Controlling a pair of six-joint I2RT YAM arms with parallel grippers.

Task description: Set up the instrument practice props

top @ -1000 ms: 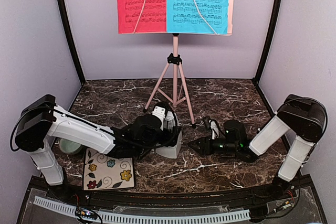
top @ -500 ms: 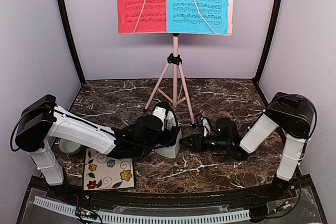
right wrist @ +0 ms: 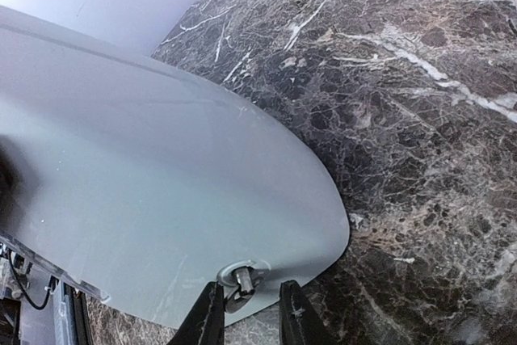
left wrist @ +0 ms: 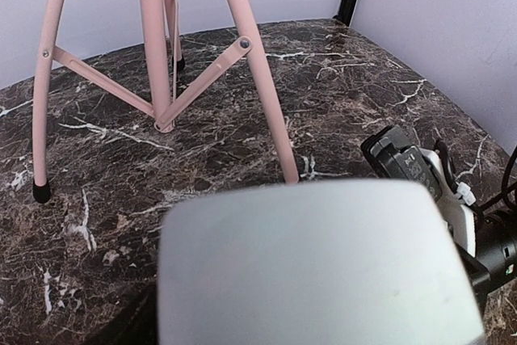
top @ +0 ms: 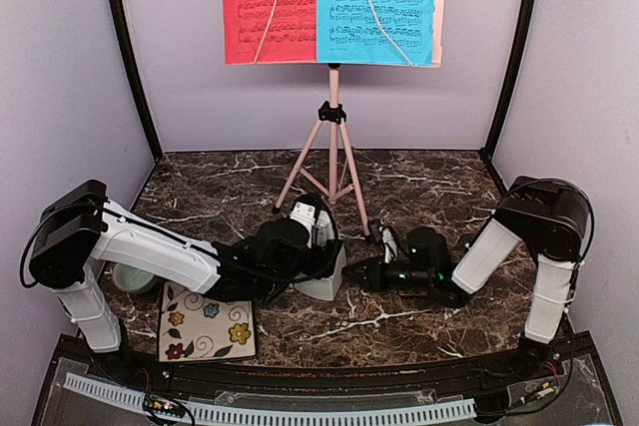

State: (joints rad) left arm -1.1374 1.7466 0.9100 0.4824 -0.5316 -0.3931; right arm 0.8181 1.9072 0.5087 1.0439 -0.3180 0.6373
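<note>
The pale pink music stand stands at the back with the red sheet and the blue sheet on its desk; its legs show in the left wrist view. The white metronome sits on the marble in front of the stand. My left gripper is at its top and appears shut on it; the white body hides the fingers. My right gripper is at the metronome's right side, slightly open, with a finger on each side of a small metal key.
A floral tile lies at the front left. A pale green bowl sits behind it, partly under the left arm. The right arm lies low across the marble. Purple walls and black posts enclose the table.
My right gripper has moved left along the table up to the metronome's side. The left arm and the metronome have stayed still.
</note>
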